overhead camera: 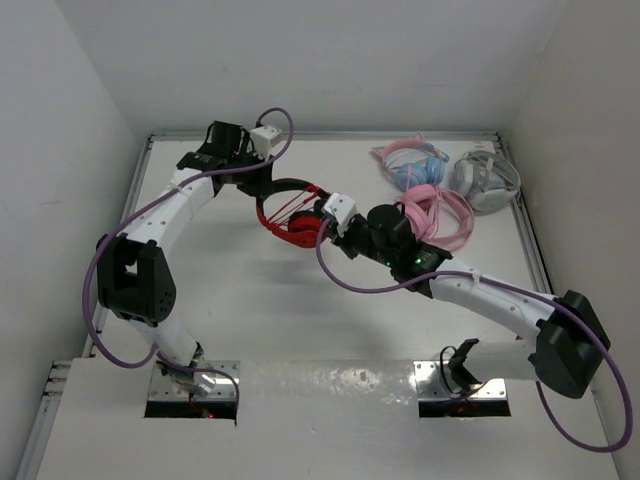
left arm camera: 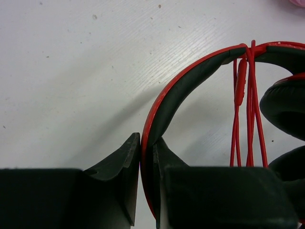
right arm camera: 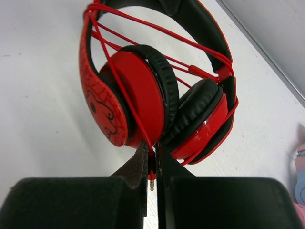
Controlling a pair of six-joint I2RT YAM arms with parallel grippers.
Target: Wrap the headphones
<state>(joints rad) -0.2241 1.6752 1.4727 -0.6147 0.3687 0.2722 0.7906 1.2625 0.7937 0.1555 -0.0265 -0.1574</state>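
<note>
Two hands are engaged on one pair of red headphones (overhead camera: 292,218), which is located near the middle of the bench (overhead camera: 300,330), toward its far side. The left hand (left arm camera: 147,143) is closed on the black-and-red headband (left arm camera: 183,88); in the left wrist view the band is pinched edge-on between both fingers. The right hand (right arm camera: 151,151) is clamped on the thin red cable (right arm camera: 162,32) at its plug end. The metal plug (right arm camera: 151,182) is seen just below the fingertips, in the narrow gap between the fingers.

Several strands of cable are stretched across the open arc of the headband, side to side, and are hooked over the band's edge. A thicker inline piece (left arm camera: 240,83) is carried on one strand. The two ear cups (right arm camera: 140,88) are turned in toward each other, black pads touching, in the right wrist view. A black pattern is printed on the red outer side of one cup. The headphones are lifted off the bench.

Three other sets are laid at the far right of the bench: pink-and-blue headphones (overhead camera: 408,168), pink headphones (overhead camera: 445,220) just beside the right arm, and grey-white headphones (overhead camera: 487,182) by the right wall. None is touched by either hand.
</note>
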